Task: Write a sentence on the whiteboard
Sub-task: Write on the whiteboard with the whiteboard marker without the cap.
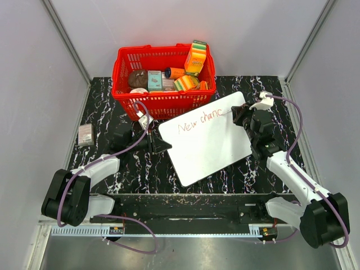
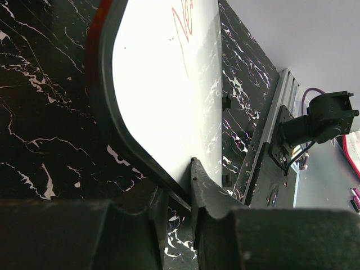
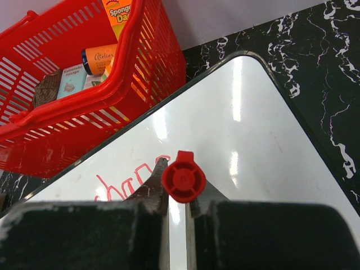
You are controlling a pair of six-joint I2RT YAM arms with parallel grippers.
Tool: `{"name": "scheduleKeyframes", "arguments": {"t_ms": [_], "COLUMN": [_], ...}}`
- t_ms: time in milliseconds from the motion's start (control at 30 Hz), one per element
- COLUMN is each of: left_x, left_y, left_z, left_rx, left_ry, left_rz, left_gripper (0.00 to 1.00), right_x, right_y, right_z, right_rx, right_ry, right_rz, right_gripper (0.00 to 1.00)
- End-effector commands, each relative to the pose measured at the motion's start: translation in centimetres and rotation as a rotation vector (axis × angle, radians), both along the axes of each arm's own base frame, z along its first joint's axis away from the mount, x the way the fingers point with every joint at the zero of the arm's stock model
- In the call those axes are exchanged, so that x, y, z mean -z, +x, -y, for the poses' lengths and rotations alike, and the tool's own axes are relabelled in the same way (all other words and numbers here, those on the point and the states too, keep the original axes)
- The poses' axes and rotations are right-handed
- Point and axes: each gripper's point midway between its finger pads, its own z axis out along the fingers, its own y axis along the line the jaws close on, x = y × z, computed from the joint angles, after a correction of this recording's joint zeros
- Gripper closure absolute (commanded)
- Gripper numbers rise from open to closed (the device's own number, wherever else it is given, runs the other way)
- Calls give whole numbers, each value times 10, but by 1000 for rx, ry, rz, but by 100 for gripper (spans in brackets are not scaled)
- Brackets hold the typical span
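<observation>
Status: whiteboard (image 1: pixel 208 147) is held tilted over the black marbled surface (image 1: pixel 107 109), turned diagonally, with its far edge just in front of the red basket (image 1: pixel 163 104). The sentence (image 1: pixel 199 122) so far reads "New chanc" in thin red marker, running along the far side of the board.

Left end effector (image 1: pixel 160 145): fingers nearly together, clamped on the board's left edge near the rounded corner. In the left wrist view the thin edge sits between the two fingers (image 2: pixel 196 174), one above the white face and one under it.

Right end effector (image 1: pixel 236 115): fingers fully together, clamped on a red marker (image 3: pixel 183 179). It sits over the board's far right area, right at the end of "chanc". In the right wrist view the marker's round butt end faces the camera, pinched between both fingers. The tip is hidden behind them, so I cannot tell whether it touches the board.

The basket holds sponge packs, an orange tube and other small packets. A small grey box (image 1: pixel 85 135) sits on the surface at far left, well apart from the board.
</observation>
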Motion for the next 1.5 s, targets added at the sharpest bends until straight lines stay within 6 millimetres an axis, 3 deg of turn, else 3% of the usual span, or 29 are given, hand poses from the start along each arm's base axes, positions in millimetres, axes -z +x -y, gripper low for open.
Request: {"name": "scheduleKeyframes", "arguments": {"t_ms": [0, 233, 733, 1467], "left_x": [24, 24, 24, 24], "left_y": [-9, -8, -8, -8], "left_z": [3, 3, 3, 3], "left_rx": [71, 68, 69, 68], "left_ry": [93, 94, 96, 98], "left_rz": [77, 76, 76, 75], "left_gripper": [100, 100, 100, 100], "right_x": [-31, -53, -54, -26], "right_y": [0, -8, 9, 16], "right_z": [8, 14, 9, 6], "right_rx": [30, 45, 41, 38], "right_ry": [13, 24, 33, 33], "right_rz": [79, 138, 142, 75], "right_gripper": [100, 100, 100, 100]}}
